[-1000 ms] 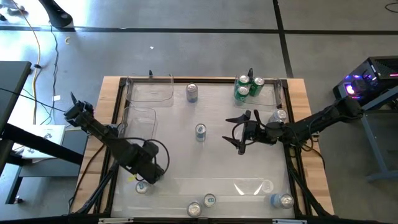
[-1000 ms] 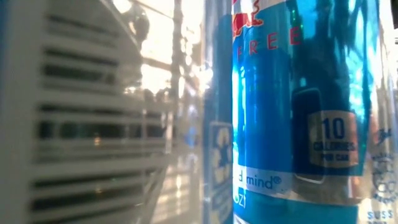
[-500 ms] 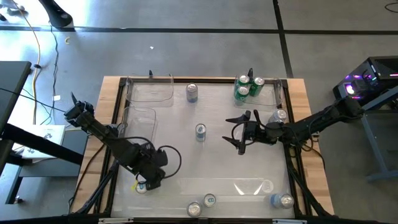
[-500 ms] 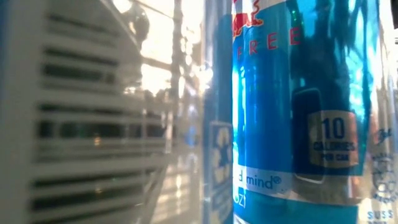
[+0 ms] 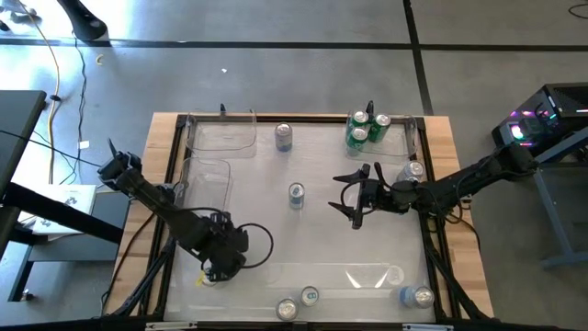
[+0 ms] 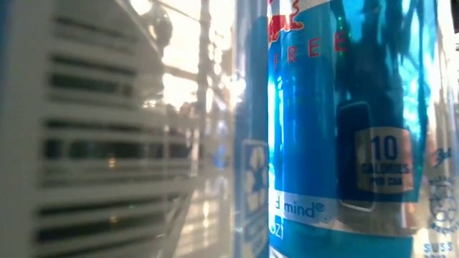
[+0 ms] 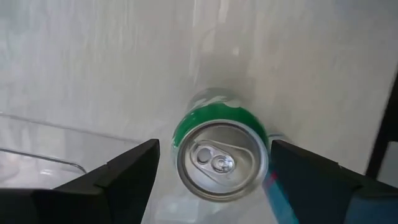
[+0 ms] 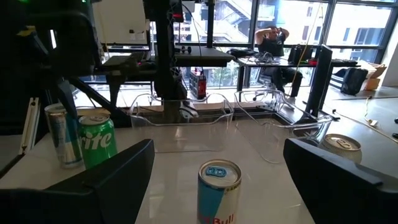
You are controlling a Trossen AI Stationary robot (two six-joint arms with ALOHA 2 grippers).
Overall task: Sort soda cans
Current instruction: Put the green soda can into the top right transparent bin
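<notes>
A green soda can (image 7: 221,163) stands upright on the table near its left front corner. My left gripper (image 7: 214,148) points straight down over it, open, with one finger on either side of the can and a gap on both sides. In the high view this gripper (image 5: 213,267) hides most of that can. My right gripper (image 5: 353,199) stands open and level mid-table, pointing toward the table's left at a blue can (image 5: 296,195) that stands upright ahead of it (image 8: 217,186). Three green cans (image 5: 366,130) stand in a clear tray at the far right.
Clear trays sit at the far left (image 5: 223,135), the left (image 5: 208,176) and the near edge (image 5: 367,276). More cans (image 5: 413,171) stand at the far edge (image 5: 283,137), under the right arm and along the near edge (image 5: 310,296), (image 5: 419,297). One blue can (image 6: 344,122) fills the right half of the low view.
My left gripper has rolled about its downward-pointing line above the green can, staying over the same spot. The right arm has kept still, and no can has moved.
</notes>
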